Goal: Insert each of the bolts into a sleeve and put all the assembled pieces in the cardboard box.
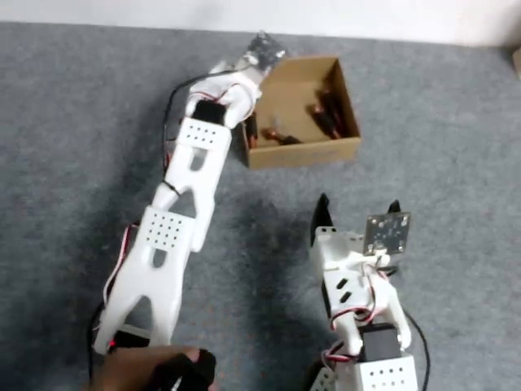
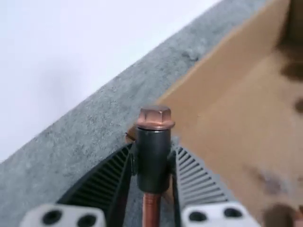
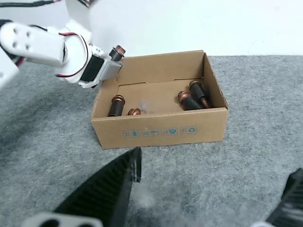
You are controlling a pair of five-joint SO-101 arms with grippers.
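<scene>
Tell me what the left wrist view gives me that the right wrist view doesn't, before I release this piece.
Left wrist view: the grip up close. The left claw is clamped on the dark sleeve, with the copper bolt head seated on top and the shank sticking out below.
Right wrist view: the box floor with finished pieces lying toward both ends, and the open right claw in front of the box.
Both: the cardboard box and the held piece near its rim, on grey carpet.
</scene>
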